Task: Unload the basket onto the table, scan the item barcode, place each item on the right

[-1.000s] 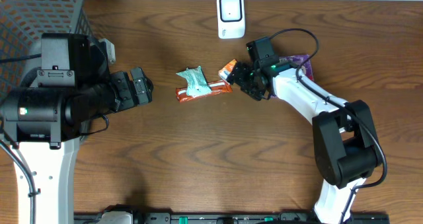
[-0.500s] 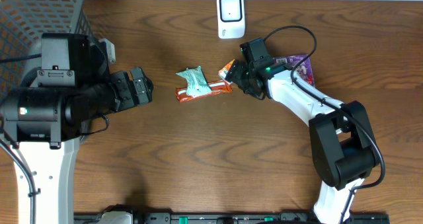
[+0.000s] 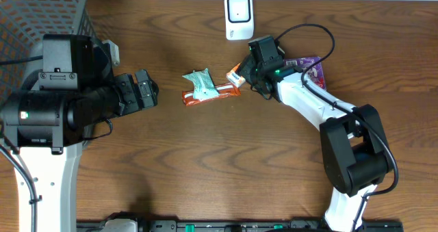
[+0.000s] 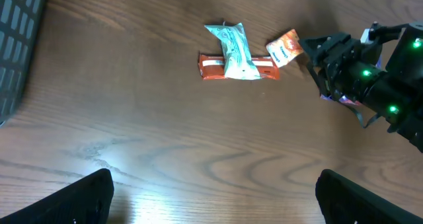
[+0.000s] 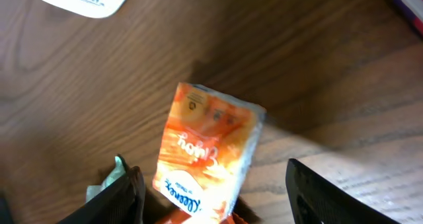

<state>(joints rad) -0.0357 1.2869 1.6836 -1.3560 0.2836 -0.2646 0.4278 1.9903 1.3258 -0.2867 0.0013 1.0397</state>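
Dark wood-grain table (image 3: pixel 205 163) serves as the work surface, with a wire basket (image 3: pixel 27 13) noted at the far corner behind the left arm.

Left gripper (image 3: pixel 152 89): found fully open and holding nothing, well apart from all goods.

Right gripper (image 5: pixel 211 201): jaws stand partly apart, one finger on each side of the orange packet (image 5: pixel 208 145). The packet lies between the fingers, its near end at the fingertips. No firm contact can be confirmed in the wrist view, so a grip is not recorded.

White scanner (image 3: pixel 239 14): stands just beyond the right gripper, at the table's far edge, with nothing presented to its face.

Purple packet (image 3: pixel 311 68): partly hidden behind the right gripper, beside the arm.

Red bar wrapper (image 3: pixel 209 95): lies to the side of the right gripper, near the orange packet, with a teal packet (image 3: pixel 202 83) across it.

Progress assessment: the task is judged to be at an early stage. An item has been selected and bracketed. Closing on the packet, lifting it, turning its barcode toward the scanner and obtaining a read all remain outstanding. The barcode's position on the packet cannot be determined.
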